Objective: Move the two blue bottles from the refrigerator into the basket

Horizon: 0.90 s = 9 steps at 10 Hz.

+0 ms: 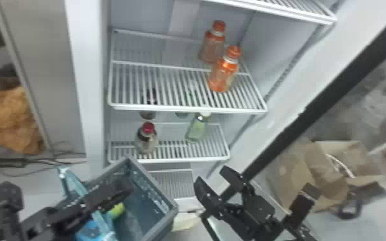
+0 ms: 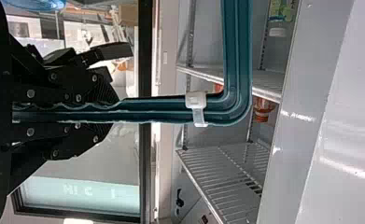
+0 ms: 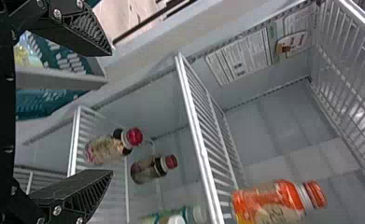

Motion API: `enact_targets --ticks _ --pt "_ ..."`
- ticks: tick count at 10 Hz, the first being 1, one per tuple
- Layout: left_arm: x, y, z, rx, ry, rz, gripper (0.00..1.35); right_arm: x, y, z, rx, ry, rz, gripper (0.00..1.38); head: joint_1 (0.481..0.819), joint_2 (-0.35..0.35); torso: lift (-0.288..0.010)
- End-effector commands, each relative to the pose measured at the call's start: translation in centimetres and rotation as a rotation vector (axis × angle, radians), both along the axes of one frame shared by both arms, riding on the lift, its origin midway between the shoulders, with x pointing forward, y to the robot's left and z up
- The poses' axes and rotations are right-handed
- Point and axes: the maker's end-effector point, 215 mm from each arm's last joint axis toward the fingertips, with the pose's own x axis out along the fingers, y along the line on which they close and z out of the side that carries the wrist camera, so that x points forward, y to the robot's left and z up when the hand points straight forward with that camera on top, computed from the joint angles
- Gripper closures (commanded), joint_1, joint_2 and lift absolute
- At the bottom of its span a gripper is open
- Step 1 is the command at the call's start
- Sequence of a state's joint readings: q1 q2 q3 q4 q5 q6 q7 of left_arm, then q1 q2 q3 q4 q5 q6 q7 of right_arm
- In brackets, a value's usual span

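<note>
In the head view my left gripper (image 1: 122,189) reaches over the grey-blue basket (image 1: 169,214), across its light-blue handle (image 1: 73,182). From the left wrist, the gripper (image 2: 115,112) is shut on the teal handle (image 2: 171,112). A blue object (image 1: 90,229) and a yellow-green piece (image 1: 116,210) are at the basket; whether they are bottles I cannot tell. My right gripper (image 1: 211,176) is right of the basket, below the refrigerator shelves, open with nothing between its fingers; the right wrist view shows the gripper (image 3: 109,113) spread wide too.
Two orange bottles (image 1: 222,72) stand on the refrigerator's middle shelf (image 1: 157,86). Below are a dark red-capped bottle (image 1: 146,141), another behind it, and a pale green bottle (image 1: 197,128). The black-edged door (image 1: 301,118) stands open at right, cardboard boxes (image 1: 317,176) beyond.
</note>
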<state>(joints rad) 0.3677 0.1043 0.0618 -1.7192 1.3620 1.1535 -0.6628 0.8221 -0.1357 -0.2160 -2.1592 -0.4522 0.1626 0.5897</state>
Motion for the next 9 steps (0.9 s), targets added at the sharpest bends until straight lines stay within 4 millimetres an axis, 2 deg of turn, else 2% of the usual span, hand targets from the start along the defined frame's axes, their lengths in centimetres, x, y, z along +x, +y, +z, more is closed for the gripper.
enact_targets --ticks 1,3,5,9 --pt "-0.1 0.0 -0.1 -0.001 0.003 0.001 1.2 -0.7 -1.7 0.0 -0.045 -0.031 -0.038 0.15 0.695 -0.35 -0.01" --pt "-0.3 0.0 -0.1 -0.005 0.007 0.001 1.2 -2.0 -3.8 -0.3 -0.112 -0.037 -0.084 0.15 0.695 -0.35 -0.01" --pt "-0.4 0.0 -0.2 -0.007 0.012 0.004 1.2 -3.5 -6.3 1.0 -0.18 -0.088 -0.152 0.15 0.695 -0.35 -0.01" --pt "-0.6 0.1 -0.3 -0.01 0.019 0.007 1.2 -5.7 -9.7 1.5 -0.288 -0.102 -0.207 0.15 0.695 -0.35 -0.01"
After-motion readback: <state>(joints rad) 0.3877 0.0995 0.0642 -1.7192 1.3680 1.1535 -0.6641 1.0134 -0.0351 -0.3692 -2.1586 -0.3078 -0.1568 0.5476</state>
